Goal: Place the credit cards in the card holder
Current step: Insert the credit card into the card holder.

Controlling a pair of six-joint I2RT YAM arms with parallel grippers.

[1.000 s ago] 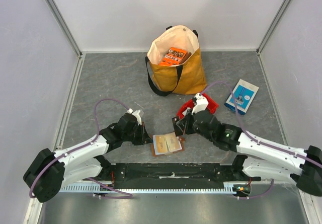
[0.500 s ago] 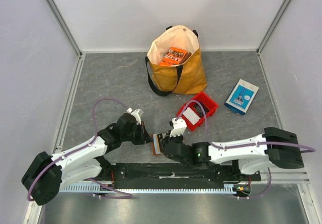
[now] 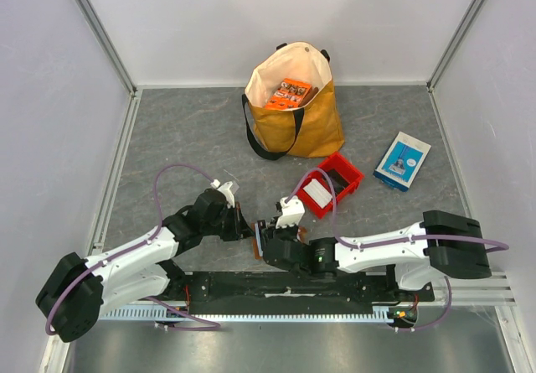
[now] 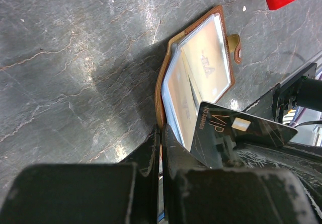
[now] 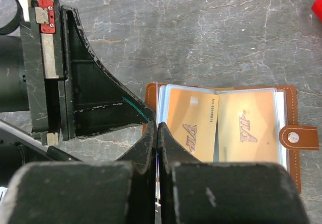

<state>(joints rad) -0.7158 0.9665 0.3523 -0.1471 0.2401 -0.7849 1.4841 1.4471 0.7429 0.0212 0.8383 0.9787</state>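
The brown card holder (image 4: 161,88) lies open on the grey table, near the front edge between the arms. Its clear sleeves show two gold cards (image 5: 193,128); the snap tab (image 5: 299,137) sticks out to one side. My left gripper (image 4: 162,129) is shut on the holder's left cover edge. My right gripper (image 5: 157,126) is shut on a dark grey credit card (image 4: 226,133), seen edge-on between its fingers, and hovers at the holder's left pocket. From above, both grippers (image 3: 241,229) (image 3: 262,243) meet over the holder and hide most of it.
A red bin (image 3: 343,176) with white cards (image 3: 316,192) stands just behind the right gripper. A yellow tote bag (image 3: 311,126) with orange packets sits at the back centre. A blue-and-white box (image 3: 402,160) lies at the right.
The right arm swung from the red bin down and left to the card holder, bringing the dark card. The left gripper stayed on the holder's edge.
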